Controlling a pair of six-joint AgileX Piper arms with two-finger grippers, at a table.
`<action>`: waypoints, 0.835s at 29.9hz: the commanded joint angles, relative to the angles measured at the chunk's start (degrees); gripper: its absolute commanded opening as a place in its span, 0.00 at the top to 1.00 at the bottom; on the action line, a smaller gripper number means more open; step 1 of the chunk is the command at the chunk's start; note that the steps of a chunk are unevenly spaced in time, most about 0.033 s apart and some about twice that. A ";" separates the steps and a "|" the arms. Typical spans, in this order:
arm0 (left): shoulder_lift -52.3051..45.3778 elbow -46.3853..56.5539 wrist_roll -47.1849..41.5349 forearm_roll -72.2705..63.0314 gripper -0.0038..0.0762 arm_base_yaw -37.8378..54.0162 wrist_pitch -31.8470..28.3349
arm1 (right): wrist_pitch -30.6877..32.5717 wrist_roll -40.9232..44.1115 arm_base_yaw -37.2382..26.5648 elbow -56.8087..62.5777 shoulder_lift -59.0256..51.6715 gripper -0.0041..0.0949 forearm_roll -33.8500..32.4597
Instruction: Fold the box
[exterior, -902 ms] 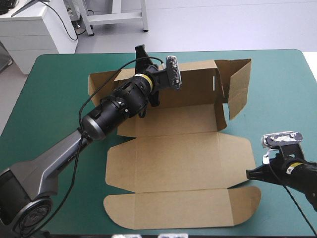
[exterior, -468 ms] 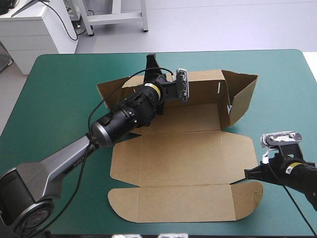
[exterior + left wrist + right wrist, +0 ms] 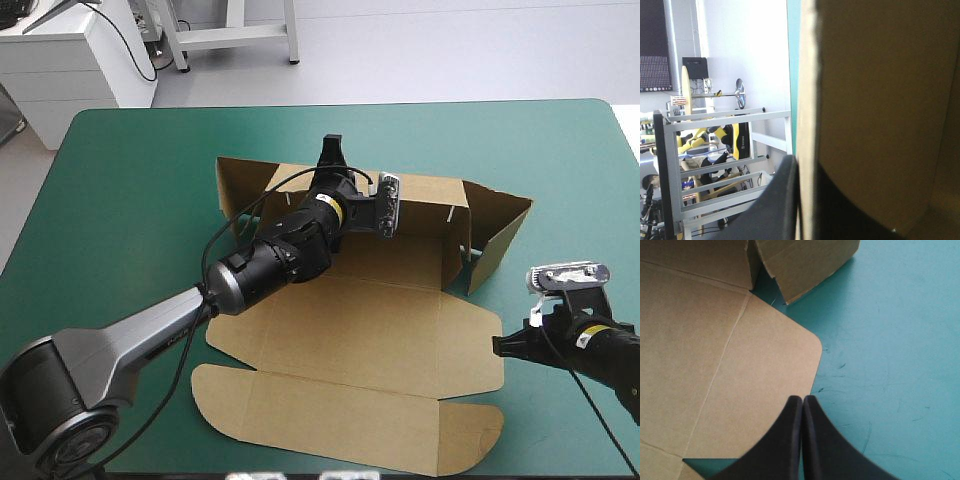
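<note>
The brown box [image 3: 380, 330] lies partly formed in the middle of the table. Its back wall [image 3: 430, 205] stands raised, and a side flap [image 3: 500, 235] angles up at the right end. The lid [image 3: 330, 420] lies flat toward the front edge. My left gripper [image 3: 330, 152] is shut on the top edge of the back wall. In the left wrist view, the board [image 3: 880, 100] runs between the left gripper's two black fingers. My right gripper [image 3: 498, 347] is shut, its tip well above the rim of the rounded right flap [image 3: 740, 365], holding nothing [image 3: 802, 399].
The teal-green cover [image 3: 120, 180] stretches wide to the left of the box and beyond its back wall. A narrower strip [image 3: 590, 200] lies right of the raised side flap [image 3: 805, 265]. The table's front edge is close behind the lid.
The left gripper has carried the back wall to the right and toward the front. The whole box has turned clockwise with it, the lid swinging left. The right gripper stayed almost still.
</note>
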 commanded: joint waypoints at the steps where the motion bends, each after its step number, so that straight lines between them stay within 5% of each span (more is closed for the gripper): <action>1: -0.97 -1.26 -5.55 4.30 0.96 -0.44 -1.20 | -3.26 -0.33 -0.51 -2.55 -0.30 0.98 0.47; 12: -0.32 6.84 -31.77 30.13 0.96 -4.06 3.12 | -3.13 0.09 -0.51 -7.09 1.59 0.98 0.47; 25: -0.32 9.47 -33.63 33.86 0.96 -4.07 3.98 | -5.83 0.32 -0.51 -22.13 16.21 0.98 0.47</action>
